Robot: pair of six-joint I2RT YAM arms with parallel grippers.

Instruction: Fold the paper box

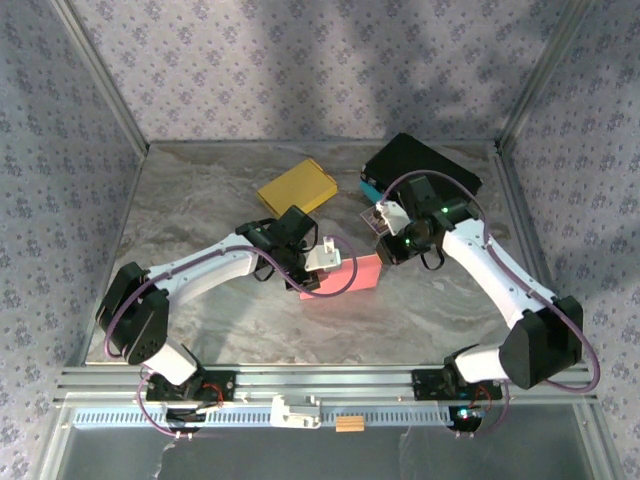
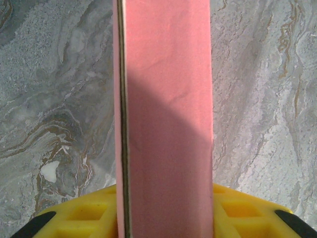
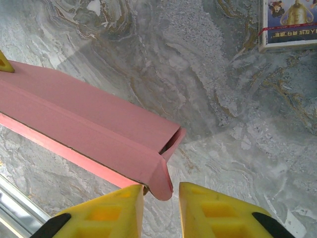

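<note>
Gripping pink box (image 2: pixel 168 99), left hand (image 2: pixel 166 213) clenched; right hand (image 3: pixel 161 201) parted astride its corner flap (image 3: pixel 161 178).

Pink paper box (image 2: pixel 166 124) running off top and bottom of the left wrist view, yellow fingers (image 2: pixel 59 218) cropped below, printed card (image 3: pixel 290 25) clipped at the right wrist view's corner, lettering unreadable.

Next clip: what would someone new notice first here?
A long pink paper box sits in the middle of the grey marble tabletop. The left jaws grip it, and the right jaws straddle its end flap. Behind it sit a flat yellow box and a black box.
</note>
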